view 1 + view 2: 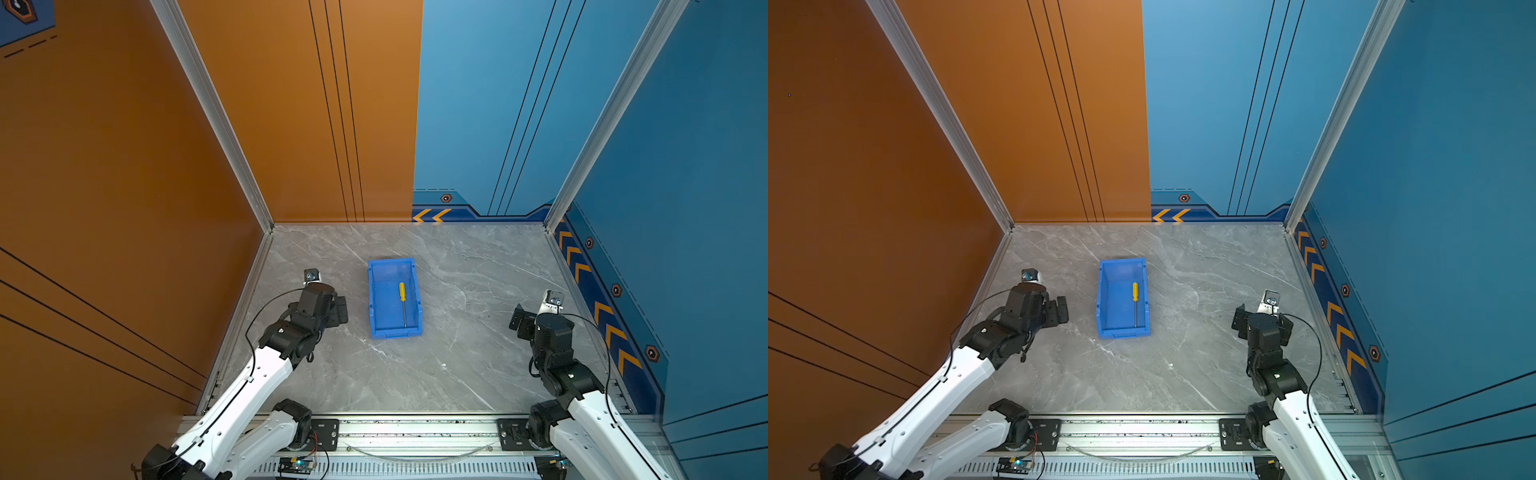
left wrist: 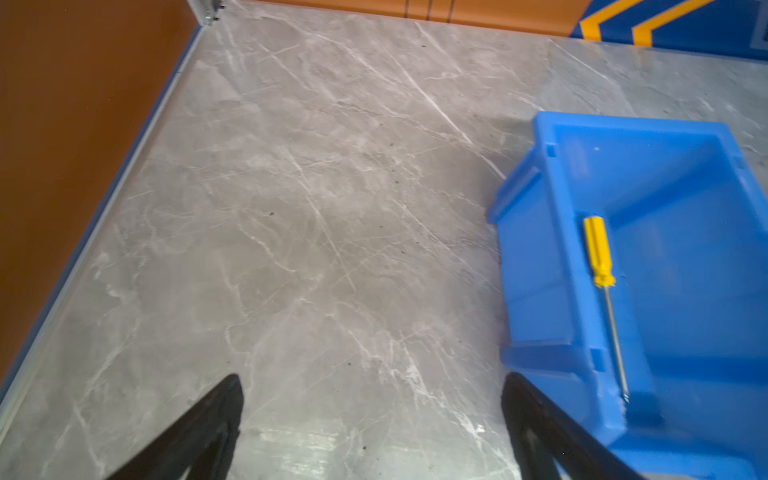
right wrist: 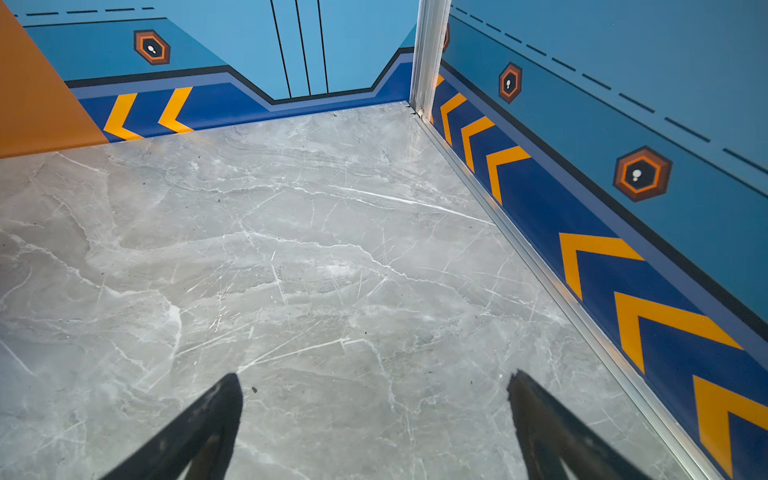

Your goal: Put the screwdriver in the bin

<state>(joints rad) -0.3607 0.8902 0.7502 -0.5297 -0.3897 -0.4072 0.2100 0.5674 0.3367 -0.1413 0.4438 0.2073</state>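
The blue bin (image 1: 376, 291) (image 1: 1106, 291) stands in the middle of the grey marble table. Inside it lies the screwdriver (image 1: 402, 291) (image 1: 1135, 291), with its yellow handle toward the back wall and its silver shaft toward the front. In the left wrist view the screwdriver (image 2: 598, 253) rests on the floor of the bin (image 2: 540, 257). My left gripper (image 1: 341, 309) (image 1: 1062, 309) (image 2: 372, 386) hangs open and empty just left of the bin, apart from it. Far to the right, my right gripper (image 1: 519, 320) (image 1: 1239, 320) (image 3: 374, 384) is open over bare table, holding nothing.
An orange wall (image 1: 124, 208) closes the left side and a blue wall (image 1: 685, 208) with orange chevrons closes the right. Aluminium corner posts (image 1: 266, 216) stand at the back. A metal rail (image 1: 415, 428) with the arm bases runs along the front edge.
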